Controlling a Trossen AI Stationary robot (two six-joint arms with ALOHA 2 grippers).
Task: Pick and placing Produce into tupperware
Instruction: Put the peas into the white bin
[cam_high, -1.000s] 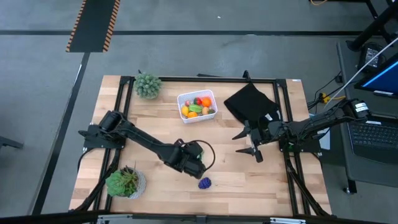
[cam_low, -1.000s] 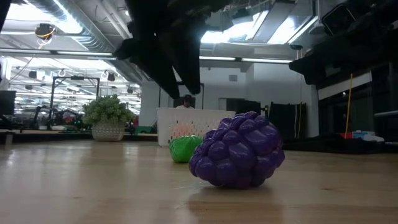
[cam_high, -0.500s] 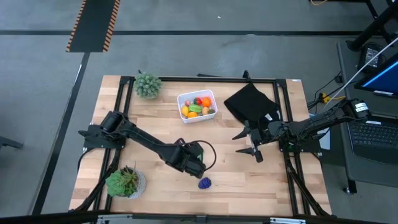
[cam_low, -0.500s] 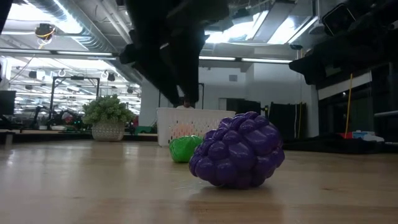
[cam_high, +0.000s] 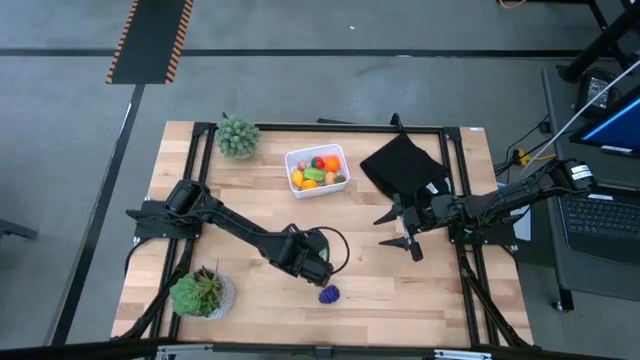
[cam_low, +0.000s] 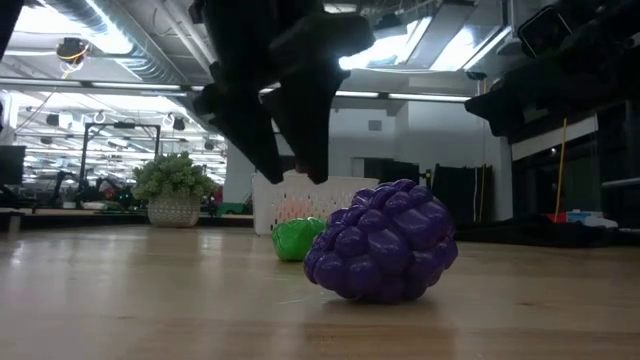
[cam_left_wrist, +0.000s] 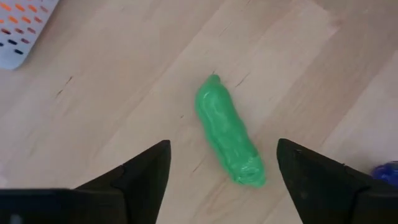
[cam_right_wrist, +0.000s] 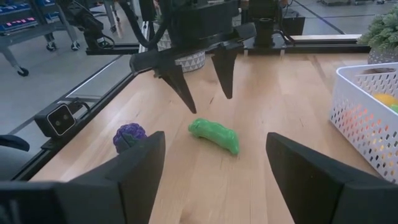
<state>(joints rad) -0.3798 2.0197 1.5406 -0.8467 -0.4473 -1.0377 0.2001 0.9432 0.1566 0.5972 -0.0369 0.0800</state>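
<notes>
**A:** Produce, high view: how much of it was in the tupperware (cam_high: 316, 170) when you stopped?

**B:** Most of it, as I read it. The white tub sat near the table's far edge with a heap of yellow, orange, red and green pieces inside. Only the purple grapes (cam_high: 329, 294) showed loose on the wood, near the front edge. My left gripper (cam_high: 318, 262) hung just behind them; my right gripper (cam_high: 398, 229) waited well apart, beside the black cloth (cam_high: 402, 163).

**A:** Low view: anything else out?

**B:** Yes. The purple grapes (cam_low: 381, 241) lay in front, and a green vegetable (cam_low: 296, 239) lay on the table behind them, with the tub (cam_low: 300, 200) farther back. The left gripper (cam_low: 283, 165) hung above the green piece, not touching it.

**A:** Left wrist view: what were the fingers doing?

**B:** They were spread wide, one on each side of the green vegetable (cam_left_wrist: 227, 132), which lay flat on the wood, unheld. A corner of the tub (cam_left_wrist: 23, 30) showed far off.

**A:** Right wrist view?

**B:** My own right fingers stood apart and empty. Beyond them I saw the left gripper (cam_right_wrist: 202, 82) poised over the green vegetable (cam_right_wrist: 214, 135), the grapes (cam_right_wrist: 129, 136) beside it, and the tub (cam_right_wrist: 367, 109) at the edge.

**A:** Remaining work?

**B:** I judged two pieces left: the green one first, then the grapes.
</notes>
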